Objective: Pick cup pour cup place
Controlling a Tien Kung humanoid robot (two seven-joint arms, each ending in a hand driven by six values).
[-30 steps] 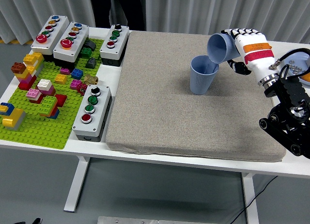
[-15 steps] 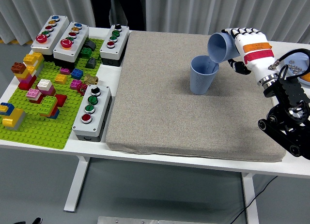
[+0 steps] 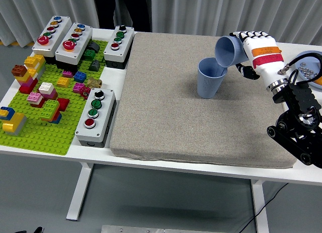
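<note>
Robot hand at work: the right robot hand (image 3: 254,51), white with an orange band, comes in from the right edge and has its fingers wrapped around the tilted cup (image 3: 230,50).
Left arm: not in view.
Tilted cup: light blue, held above the grey mat (image 3: 201,122), tipped steeply so its open mouth faces left and down.
Standing cup (image 3: 211,78): same blue, upright on the mat toward its far right part, mouth open upward.
Key relation: the standing cup lies to the left of and below the robot hand; the held cup's lip hangs just over the standing cup's right rim, and whether they touch cannot be told.
Long axis: the held cup runs from upper right at the hand to lower left at the lip, well off vertical.
Contents: nothing can be seen pouring.
Step, as judged: the pour is under way or ending; placing is not yet done.
Next move calls for: righting the cup, then setting it on bare mat, which lies open on the near side and to the left.
Risk: the lip may knock the standing cup while turning back.
Tabletop (image 3: 151,157): white, with button boxes (image 3: 95,117) and brick plate (image 3: 43,99) far off at left.
</note>
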